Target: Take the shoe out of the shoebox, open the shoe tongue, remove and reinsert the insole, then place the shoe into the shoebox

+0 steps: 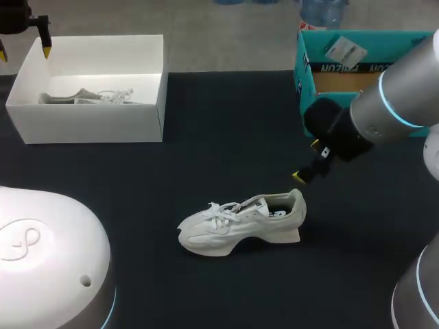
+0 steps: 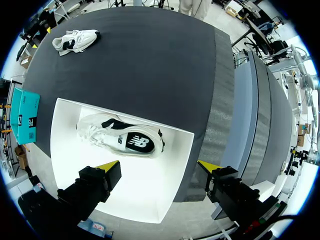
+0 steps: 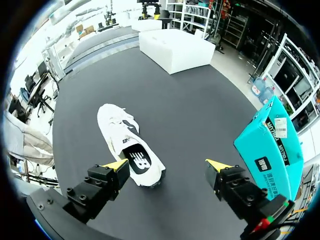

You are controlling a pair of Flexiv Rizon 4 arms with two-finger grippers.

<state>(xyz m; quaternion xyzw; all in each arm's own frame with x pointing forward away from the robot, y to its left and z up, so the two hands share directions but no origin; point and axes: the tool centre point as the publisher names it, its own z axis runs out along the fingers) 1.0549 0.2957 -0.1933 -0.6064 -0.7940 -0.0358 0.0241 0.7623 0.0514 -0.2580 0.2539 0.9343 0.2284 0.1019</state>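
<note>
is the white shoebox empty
No, a white shoe sits upright on its sole inside the white shoebox, as the left wrist view shows.

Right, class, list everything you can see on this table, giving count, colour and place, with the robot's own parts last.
loose sneaker: 1, white, upright on its sole in the middle of the table, outside any box.
boxed sneaker: 1, white with a dark lining, upright inside the white shoebox.
white shoebox: 1, white, open, at the table's far left.
teal shoebox: 1, teal, by the table's far right edge.
table: 1, black.
left pincer: 1, yellow tips, open, above the white shoebox.
right pincer: 1, yellow tips, open, above the loose sneaker's heel end.
</note>
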